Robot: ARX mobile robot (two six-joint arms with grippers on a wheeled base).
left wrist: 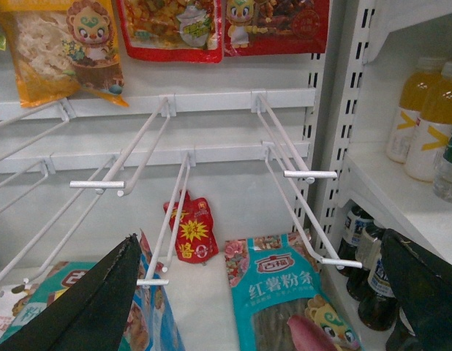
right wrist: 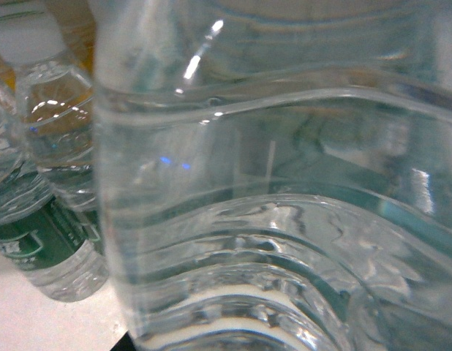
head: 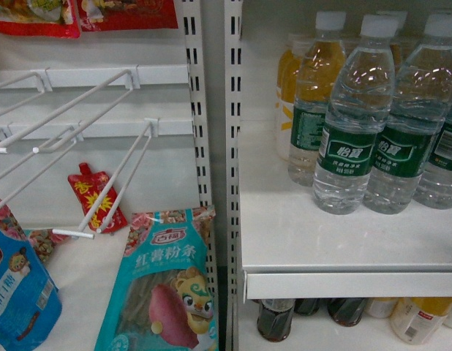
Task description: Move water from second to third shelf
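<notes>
Several water bottles (head: 354,124) with white caps and green labels stand on the white shelf (head: 321,241) at the right in the head view. One clear ribbed water bottle (right wrist: 284,183) fills the right wrist view, very close to the lens. It hides my right gripper's jaws except for a dark sliver at the lower left. Neighbouring water bottles (right wrist: 50,219) stand to its left. Neither gripper shows in the head view. My left gripper (left wrist: 259,292) is open, its black fingers (left wrist: 87,307) spread wide in front of the hook section, holding nothing.
Yellow drink bottles (head: 292,95) stand behind the water. Dark bottles (head: 276,318) sit on the shelf below. White wire hooks (head: 102,146) jut out on the left, with a teal noodle packet (head: 164,292), a red sachet (head: 96,196) and a blue bag (head: 17,292).
</notes>
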